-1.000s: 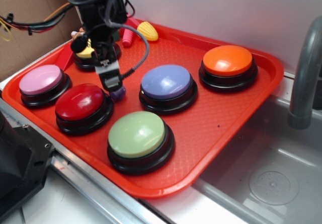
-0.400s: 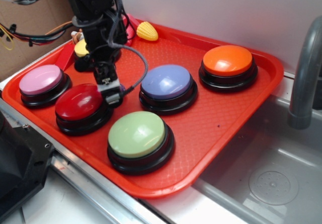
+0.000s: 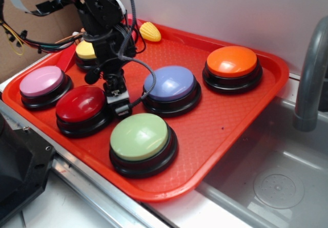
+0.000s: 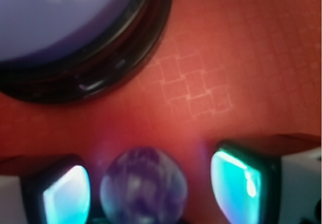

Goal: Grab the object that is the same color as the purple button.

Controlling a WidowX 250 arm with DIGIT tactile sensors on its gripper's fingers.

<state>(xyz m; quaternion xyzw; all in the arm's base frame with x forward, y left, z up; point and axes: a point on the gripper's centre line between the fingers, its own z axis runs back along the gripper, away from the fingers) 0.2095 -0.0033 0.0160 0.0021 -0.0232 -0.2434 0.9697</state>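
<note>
Six big dome buttons on black bases sit on our textured red plastic tray [image 3: 246,115]: pink [image 3: 41,80], dark red [image 3: 81,103], pale green [image 3: 139,136], lavender-purple [image 3: 169,83], orange [image 3: 231,61] and a yellow one [image 3: 84,50] half hidden behind the black robot arm [image 3: 102,23]. From the outside camera we've got the claw [image 3: 119,107] down low in the gap between the dark red, green and purple buttons, right at tray level.

Wrist camera is where it gets good: the small glossy dark-purple marbled ball [image 4: 143,186] sits on the tray between the claw's two fingers [image 4: 65,196], which glow teal. It's just beside the left one in that view, with a visible gap to the other, so the claw is partly open around the ball and not clamped on it. The purple button's rim fills the top left of that view.

A yellow ribbed corn-like toy [image 3: 150,32] lies at the tray's far edge, and a grey faucet [image 3: 310,79] stands over the metal sink [image 3: 277,187] on the right.
</note>
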